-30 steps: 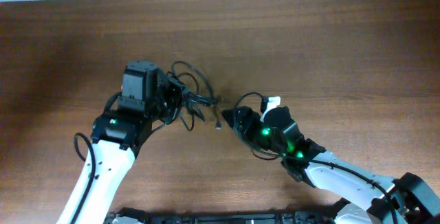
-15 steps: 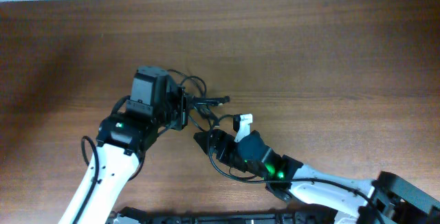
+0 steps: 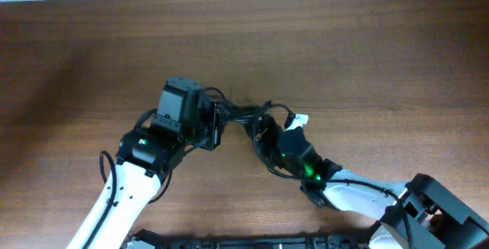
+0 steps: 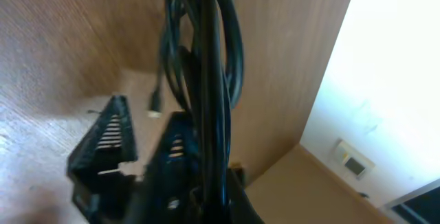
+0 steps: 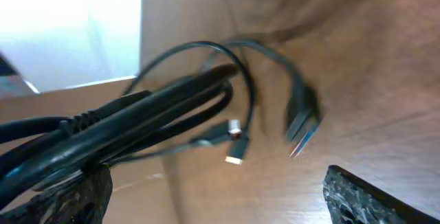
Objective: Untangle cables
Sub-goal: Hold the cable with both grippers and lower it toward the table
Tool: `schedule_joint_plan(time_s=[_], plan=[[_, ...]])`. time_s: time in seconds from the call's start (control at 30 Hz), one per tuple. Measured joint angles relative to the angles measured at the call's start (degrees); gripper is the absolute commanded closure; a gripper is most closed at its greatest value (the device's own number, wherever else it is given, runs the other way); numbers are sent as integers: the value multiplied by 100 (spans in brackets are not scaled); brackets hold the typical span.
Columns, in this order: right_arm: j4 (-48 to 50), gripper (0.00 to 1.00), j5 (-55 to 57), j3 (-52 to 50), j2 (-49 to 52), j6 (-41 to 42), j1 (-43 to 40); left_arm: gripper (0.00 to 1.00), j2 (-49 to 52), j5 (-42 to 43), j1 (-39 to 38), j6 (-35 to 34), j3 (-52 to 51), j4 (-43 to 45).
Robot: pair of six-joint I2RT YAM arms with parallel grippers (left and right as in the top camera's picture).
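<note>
The right hand [image 3: 262, 131] is beside the glossy black cables [image 3: 243, 114], a taut bunch at centre frame over the wood-grain surface [image 3: 367, 58]. Its fingers gape wide. The left hand [image 3: 216, 125] is closed.

One tangled cable bundle [image 3: 241, 114], two grippers [image 3: 218, 126] [image 3: 263, 132].

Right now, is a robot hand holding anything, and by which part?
Yes: the cables are held by the left gripper; the right gripper is open, clamping nothing.
</note>
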Motion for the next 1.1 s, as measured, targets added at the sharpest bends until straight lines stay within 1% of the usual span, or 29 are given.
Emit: schedule_joint_plan(time_s=[0.07, 0.17, 0.3, 0.43, 0.57, 0.73, 0.77, 0.83, 0.9, 0.93, 0.97, 1.0, 1.03, 1.1], plan=[[114, 2, -57, 0, 4, 44, -31, 100, 0, -44, -146, 42, 0, -9], [116, 1, -291, 0, 15, 142, -31, 100, 0, -452, -247, 109, 0, -267], [188, 1, -562, -2, 17, 168, -31, 100, -4, -994, -247, 817, 0, -337], [411, 1, -752, -2, 26, 260, -31, 100, -4, -1185, -247, 1147, 0, -337], [684, 1, -793, -4, 37, 404, -31, 100, -11, -1143, -249, 1193, 0, -254], [708, 1, -656, -7, 37, 1064, -35, 100, -11, -1152, -640, 1143, 0, 15], [710, 4, -568, -9, 37, 1215, -35, 100, -11, -1202, -734, 1091, 0, 22], [710, 15, -393, -9, 37, 1456, -35, 100, -11, -1270, -855, 1003, 0, 42], [710, 29, -177, -13, 37, 1707, -33, 100, -11, -1283, -1071, 850, 0, 66], [713, 41, -105, -13, 37, 1853, -35, 100, -11, -1244, -1198, 761, 0, 57], [719, 60, -48, -13, 37, 1985, -35, 100, -11, -1226, -1294, 702, 0, 52], [739, 84, -11, -13, 37, 2074, -35, 100, -11, -1217, -1388, 629, 0, 39], [748, 96, 17, -13, 37, 2146, -33, 100, -11, -1185, -1493, 544, 0, 22], [737, 96, 28, -13, 37, 2238, -35, 100, -11, -1202, -1532, 474, 0, -13]])
